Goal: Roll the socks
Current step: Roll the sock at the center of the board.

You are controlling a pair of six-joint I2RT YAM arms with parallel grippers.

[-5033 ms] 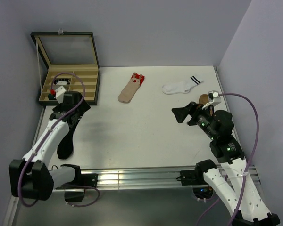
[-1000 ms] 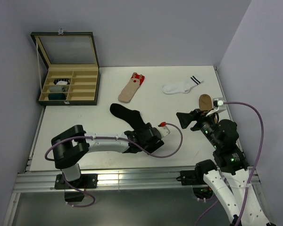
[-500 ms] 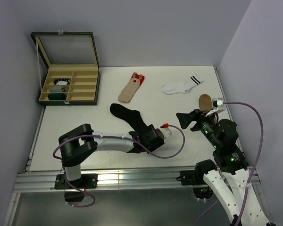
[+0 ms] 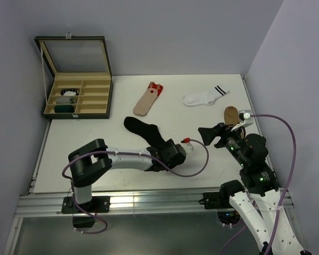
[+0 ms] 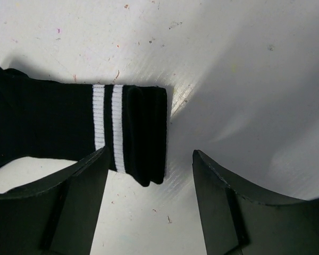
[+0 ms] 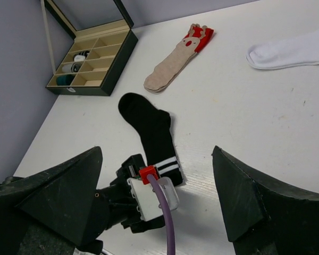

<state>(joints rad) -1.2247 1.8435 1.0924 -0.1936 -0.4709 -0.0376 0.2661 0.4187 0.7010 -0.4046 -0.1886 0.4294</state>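
A black sock with two white cuff stripes lies flat in the middle of the table. It also shows in the left wrist view and the right wrist view. My left gripper points down over its cuff end, open and empty, with the cuff just ahead of the two fingers. My right gripper hovers open and empty to the right of the sock. A beige sock with a red cuff and a white sock lie further back.
An open compartment box with several rolled socks stands at the back left. A brown sock lies by the right edge, partly hidden by the right arm. The left arm's purple cable loops over the table near the front.
Five seconds ago the black sock lay near the table's left edge below the left gripper; it now lies in the middle. Over the last second the left gripper shifted slightly at the cuff.
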